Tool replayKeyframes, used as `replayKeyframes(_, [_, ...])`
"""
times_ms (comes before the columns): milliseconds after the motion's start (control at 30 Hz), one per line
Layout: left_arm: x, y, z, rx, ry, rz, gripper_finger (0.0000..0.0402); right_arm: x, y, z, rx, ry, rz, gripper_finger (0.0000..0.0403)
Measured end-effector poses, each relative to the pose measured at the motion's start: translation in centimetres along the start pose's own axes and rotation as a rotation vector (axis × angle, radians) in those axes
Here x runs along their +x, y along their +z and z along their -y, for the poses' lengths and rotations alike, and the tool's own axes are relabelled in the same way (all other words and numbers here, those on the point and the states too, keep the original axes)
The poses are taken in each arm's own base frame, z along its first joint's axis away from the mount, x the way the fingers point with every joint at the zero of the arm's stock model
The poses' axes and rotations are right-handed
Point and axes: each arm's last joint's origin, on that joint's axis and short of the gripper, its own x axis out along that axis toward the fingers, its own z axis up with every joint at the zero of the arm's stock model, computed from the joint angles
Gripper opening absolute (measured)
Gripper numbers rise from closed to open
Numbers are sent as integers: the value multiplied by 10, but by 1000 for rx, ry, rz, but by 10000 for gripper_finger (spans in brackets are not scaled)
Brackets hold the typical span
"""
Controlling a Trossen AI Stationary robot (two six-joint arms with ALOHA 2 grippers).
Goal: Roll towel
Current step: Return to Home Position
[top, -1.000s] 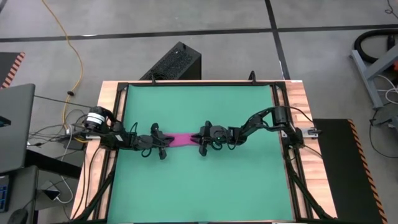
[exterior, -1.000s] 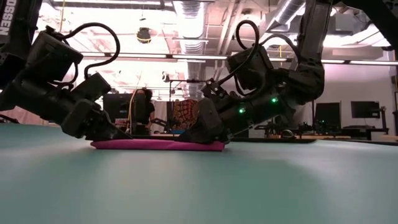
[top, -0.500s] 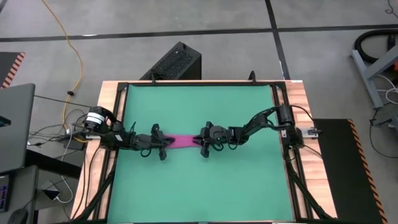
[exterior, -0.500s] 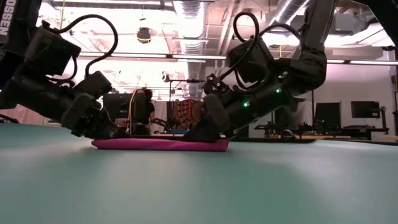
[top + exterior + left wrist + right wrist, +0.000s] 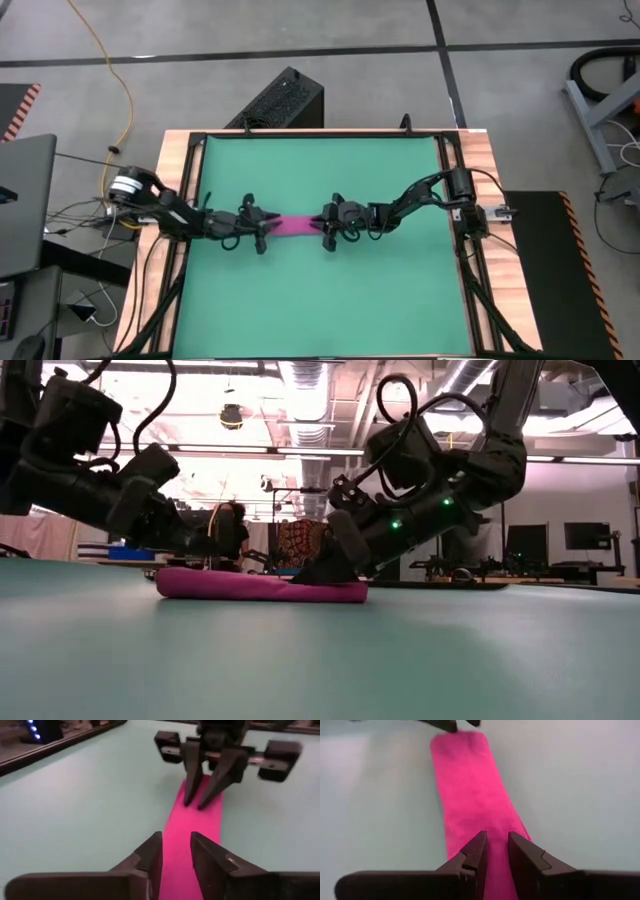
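The magenta towel [image 5: 292, 225] lies as a narrow folded strip on the green mat [image 5: 320, 300], running left to right between my two grippers. Its left end [image 5: 172, 582] is thicker and rounded. My left gripper [image 5: 264, 224] is at that left end, low and nearly level, its fingers a small gap apart with pink cloth below them [image 5: 176, 852]. My right gripper [image 5: 322, 224] slants down onto the towel's right part [image 5: 318, 572], also with a narrow gap and pink cloth between the fingers [image 5: 497, 847]. My left gripper is just above the towel's left end [image 5: 175, 870], coming nearly level from the table's left, its fingers lying along the strip. The end is puffed up on the mat; the rest lies flat. I cannot tell how many layers it has. My right gripper has its fingertips [image 5: 189, 800] down on the towel near its right end [image 5: 492, 827], slanting down from the table's right, along the strip. A narrow strip of cloth shows between the tips. The towel lies flat on the mat there.
A wooden frame [image 5: 480, 160] borders the mat. A black box [image 5: 280, 100] stands on the floor beyond the far edge, and a laptop [image 5: 20, 200] is off the left side. The mat's near and far parts are bare green. A person [image 5: 228, 530] shows far behind.
My left gripper has risen a little and gone toward the table's right, its arm tipping flatter. The towel's left end has puffed up, so that end is thicker now. The right end has stayed flat under my right gripper.
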Motion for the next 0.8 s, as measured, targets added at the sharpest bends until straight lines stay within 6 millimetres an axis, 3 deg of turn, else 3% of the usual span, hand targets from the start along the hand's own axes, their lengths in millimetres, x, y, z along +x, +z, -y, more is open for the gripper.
replayKeyframes(233, [-5,7,-2,8,14,-23,110,-3,14,-2,7,15,90,101])
replayKeyframes(433, [-13,27,-2,-3,-24,81,110,-20,46,-3,-19,32,169,101])
replayKeyframes(600, [-28,50,-6,-39,-133,169,110,-54,83,-6,-89,49,184,101])
replayKeyframes(800, [-49,87,-19,-43,-108,174,110,-112,127,-7,-196,47,250,101])
